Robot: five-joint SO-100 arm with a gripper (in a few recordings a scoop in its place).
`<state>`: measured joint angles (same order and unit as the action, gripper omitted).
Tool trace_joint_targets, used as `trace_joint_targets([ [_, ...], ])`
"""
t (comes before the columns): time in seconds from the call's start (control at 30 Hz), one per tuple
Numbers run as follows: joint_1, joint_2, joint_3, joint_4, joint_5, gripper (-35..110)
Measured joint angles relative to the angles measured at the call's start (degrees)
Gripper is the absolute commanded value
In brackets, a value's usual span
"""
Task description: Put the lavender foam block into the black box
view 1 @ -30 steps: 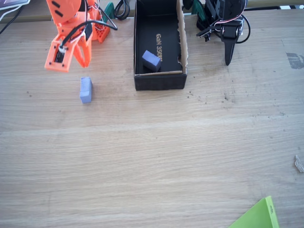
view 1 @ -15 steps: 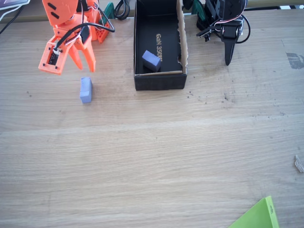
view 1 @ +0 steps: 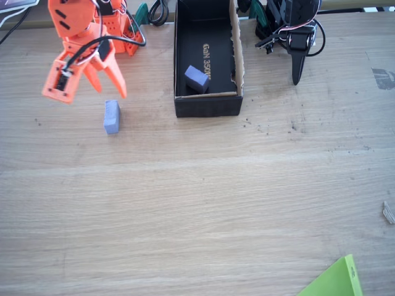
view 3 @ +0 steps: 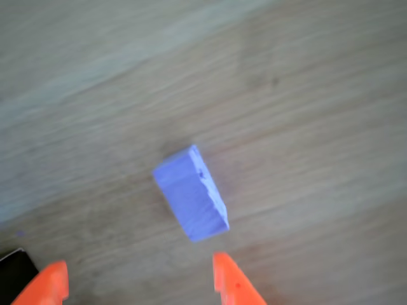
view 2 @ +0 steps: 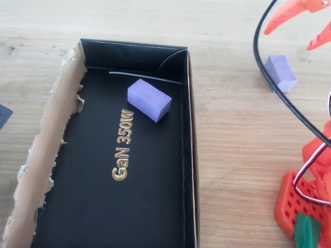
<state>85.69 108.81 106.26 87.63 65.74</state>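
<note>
The lavender foam block (view 1: 111, 116) lies on the wooden table, left of the black box (view 1: 207, 106). My orange gripper (view 1: 108, 90) hangs open just above and behind the block, touching nothing. In the wrist view the block (view 3: 191, 194) sits ahead of the open gripper (view 3: 137, 264), slightly right of its middle. The overhead view shows the block (view 2: 281, 73) left of the box (view 2: 190, 129), with the gripper (view 2: 287, 39) above it. A squatter blue-purple block (view 1: 197, 79) rests inside the box near its front wall, and it appears again from overhead (view 2: 149, 99).
A green sheet (view 1: 336, 280) pokes in at the bottom right corner. Cables (view 1: 154, 12) lie at the table's back edge beside the arm's orange base (view 2: 300, 201). Wide bare wood spreads in front of the box and block.
The gripper has swung left and lowered toward the lavender block, and its fingers have spread wider. Both blocks and the box have stayed put.
</note>
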Motion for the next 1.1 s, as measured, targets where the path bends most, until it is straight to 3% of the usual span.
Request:
trace_joint_targets([
  [0.6, 0.7, -1.1, -0.9, 0.0, -2.2, 29],
  [0.7, 0.4, -1.1, -0.9, 0.2, -2.1, 20],
  [0.9, -1.1, -0.9, -0.9, 2.2, 15.9, 21],
  [1.1, -1.5, -0.1, -0.9, -1.1, 16.8, 15],
])
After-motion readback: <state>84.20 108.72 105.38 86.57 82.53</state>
